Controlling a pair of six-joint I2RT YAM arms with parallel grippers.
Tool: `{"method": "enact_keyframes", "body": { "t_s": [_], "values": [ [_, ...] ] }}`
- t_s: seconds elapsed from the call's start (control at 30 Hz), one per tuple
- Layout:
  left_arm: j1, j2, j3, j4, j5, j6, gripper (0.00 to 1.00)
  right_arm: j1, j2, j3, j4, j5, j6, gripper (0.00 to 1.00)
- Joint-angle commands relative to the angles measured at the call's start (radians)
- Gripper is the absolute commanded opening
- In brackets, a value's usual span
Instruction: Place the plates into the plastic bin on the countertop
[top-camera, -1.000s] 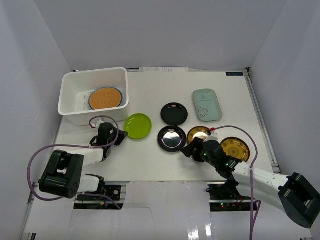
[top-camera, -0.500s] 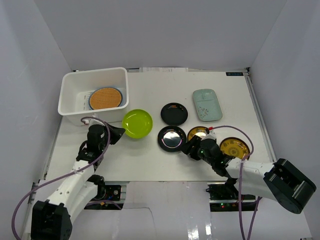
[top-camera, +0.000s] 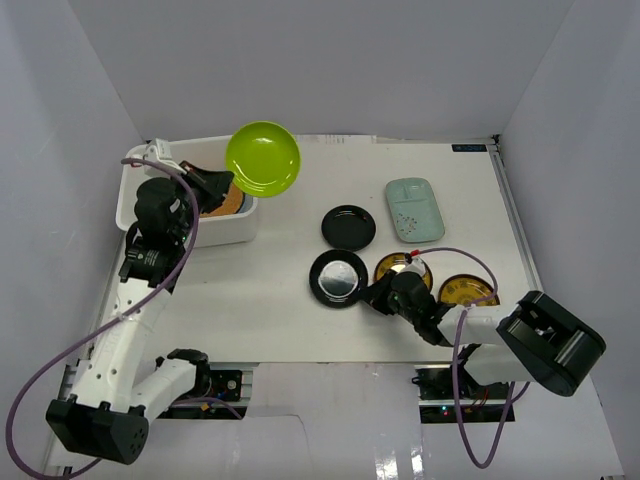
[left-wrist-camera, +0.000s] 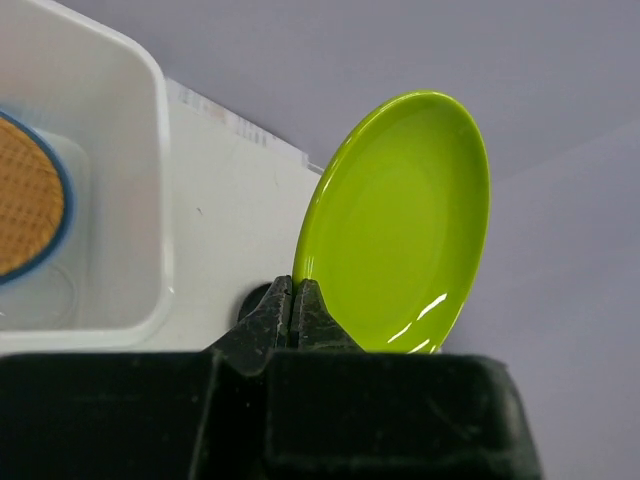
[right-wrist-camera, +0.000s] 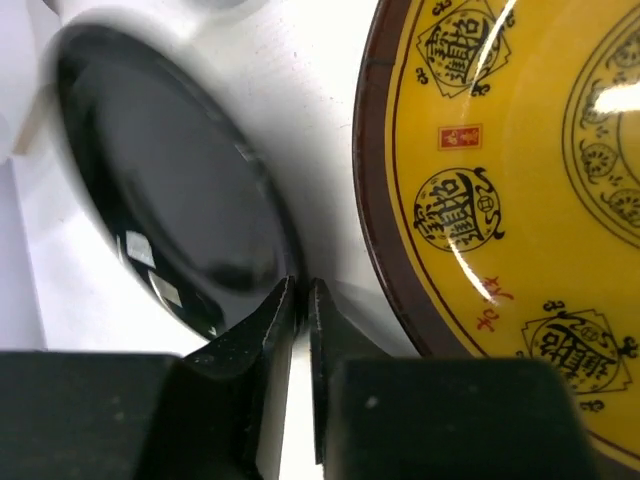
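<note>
My left gripper (top-camera: 228, 182) is shut on the rim of the lime green plate (top-camera: 262, 158), holding it tilted in the air over the right side of the plastic bin (top-camera: 240, 228). The left wrist view shows the lime green plate (left-wrist-camera: 400, 220) pinched on edge between my fingertips (left-wrist-camera: 294, 285), with the bin (left-wrist-camera: 150, 200) below. Inside lies the wicker plate (left-wrist-camera: 25, 195) on a light blue plate (left-wrist-camera: 62, 190). My right gripper (top-camera: 372, 293) is shut on the near rim of a black plate (top-camera: 338, 277) on the countertop (top-camera: 280, 320). In the right wrist view the black plate (right-wrist-camera: 170, 200) lies beside a gold plate (right-wrist-camera: 520, 200).
A second black plate (top-camera: 348, 227) and the pale mint plate (top-camera: 414, 208) lie further back on the right. Two gold plates (top-camera: 400, 268) (top-camera: 470, 292) sit beside my right gripper. Grey walls enclose the table.
My left arm has lifted the lime green plate from the table up and back over the bin. My right gripper has closed on the black plate's rim, nudging it slightly left.
</note>
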Motion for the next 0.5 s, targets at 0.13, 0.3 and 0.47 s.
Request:
{"method": "enact_keyframes", "body": {
  "t_s": [0.13, 0.3, 0.47],
  "values": [
    [0.206, 0.128, 0.068, -0.024, 0.000, 0.021, 0.00, -0.001, -0.187, 0.036, -0.147, 0.048, -0.097, 0.08],
    [0.357, 0.222, 0.072, -0.021, 0.039, 0.023, 0.00, 0.002, -0.404, 0.095, -0.331, 0.100, -0.208, 0.08],
    [0.407, 0.358, 0.085, -0.024, 0.017, 0.032, 0.00, 0.002, -0.493, 0.240, -0.428, 0.098, -0.329, 0.08]
  ]
}}
